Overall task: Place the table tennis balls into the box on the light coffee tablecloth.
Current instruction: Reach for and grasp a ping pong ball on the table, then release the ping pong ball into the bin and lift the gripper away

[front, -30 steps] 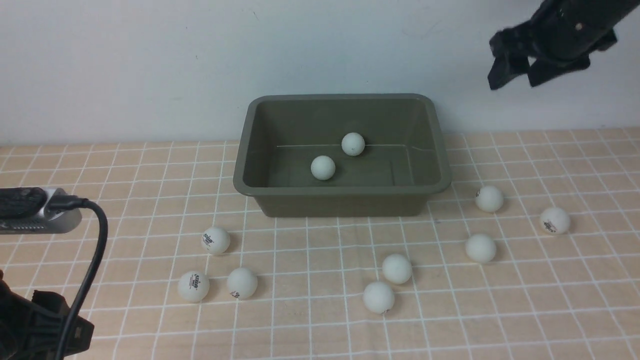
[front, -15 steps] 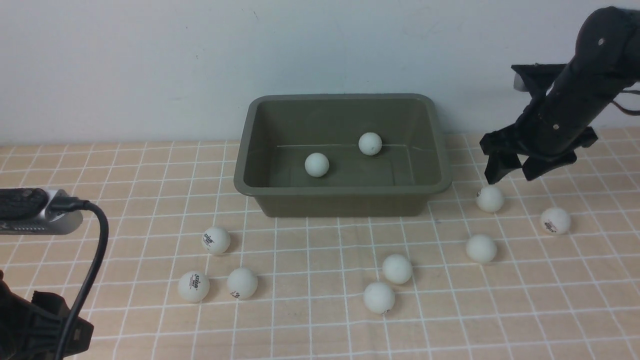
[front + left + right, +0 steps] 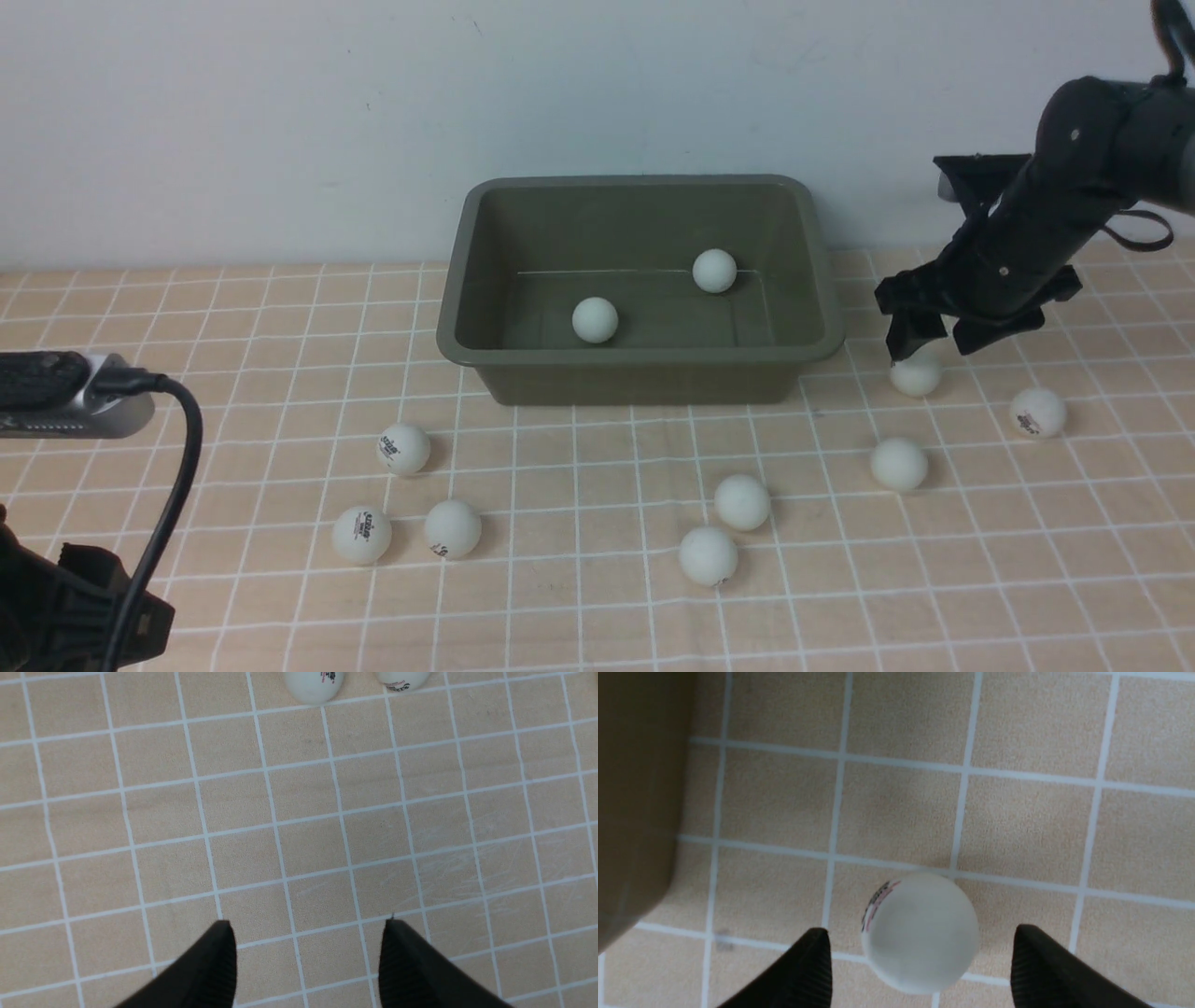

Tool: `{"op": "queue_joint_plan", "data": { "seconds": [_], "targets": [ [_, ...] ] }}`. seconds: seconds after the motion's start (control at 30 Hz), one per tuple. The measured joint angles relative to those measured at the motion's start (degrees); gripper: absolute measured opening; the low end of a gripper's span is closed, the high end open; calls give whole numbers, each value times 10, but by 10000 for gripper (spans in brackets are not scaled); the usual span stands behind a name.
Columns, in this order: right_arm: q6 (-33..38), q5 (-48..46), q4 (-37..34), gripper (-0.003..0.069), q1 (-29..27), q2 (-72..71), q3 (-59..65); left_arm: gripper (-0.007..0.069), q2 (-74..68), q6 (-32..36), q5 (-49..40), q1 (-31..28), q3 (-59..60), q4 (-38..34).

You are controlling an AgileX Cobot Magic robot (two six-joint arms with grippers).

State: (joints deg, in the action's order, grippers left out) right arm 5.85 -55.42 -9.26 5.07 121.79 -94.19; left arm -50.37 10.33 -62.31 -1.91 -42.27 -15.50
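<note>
The olive-green box (image 3: 644,356) stands at the back of the light coffee tablecloth (image 3: 579,611). Two table tennis balls (image 3: 595,319) (image 3: 714,271) lie inside it. Several more lie on the cloth in front and to the right. My right gripper (image 3: 934,347) hangs open just over the ball (image 3: 915,375) by the box's right front corner. In the right wrist view that ball (image 3: 924,924) sits between the spread fingers of the gripper (image 3: 919,930), untouched. My left gripper (image 3: 307,923) is open over bare cloth at the near left.
Three balls (image 3: 403,449) (image 3: 361,535) (image 3: 452,527) lie front left, two (image 3: 742,502) (image 3: 707,555) front centre, three (image 3: 898,464) (image 3: 1037,412) at right. The box wall (image 3: 635,802) is close beside the right gripper. The left wrist camera and its cable (image 3: 173,485) stand at the left edge.
My right arm came down from high by the wall to just above the ball right of the box. One ball in the box rolled right. The left arm stayed still.
</note>
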Motion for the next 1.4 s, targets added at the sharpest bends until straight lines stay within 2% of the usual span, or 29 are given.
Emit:
{"op": "queue_joint_plan", "data": {
  "seconds": [0.43, 0.6, 0.63, 0.9, 1.1, 1.2, 1.37, 1.4],
  "targets": [
    [10, 17, -25, 462, 0, 29, 1, 343, 0, 0, 0, 0, 0, 0],
    [1, 19, -27, 396, 0, 29, 1, 343, 0, 0, 0, 0, 0, 0],
    [-1, 19, -27, 355, 0, 29, 1, 343, 0, 0, 0, 0, 0, 0],
    [-2, -13, -27, 351, 0, 29, -14, 343, 0, 0, 0, 0, 0, 0],
    [-2, -122, -29, 351, 0, 29, -133, 343, 0, 0, 0, 0, 0, 0],
    [-4, -148, -44, 351, 0, 29, -215, 343, 0, 0, 0, 0, 0, 0],
    [-4, -152, -105, 351, 1, 29, -299, 343, 0, 0, 0, 0, 0, 0],
    [0, -152, -138, 351, 5, 29, -310, 343, 0, 0, 0, 0, 0, 0]
  ]
}}
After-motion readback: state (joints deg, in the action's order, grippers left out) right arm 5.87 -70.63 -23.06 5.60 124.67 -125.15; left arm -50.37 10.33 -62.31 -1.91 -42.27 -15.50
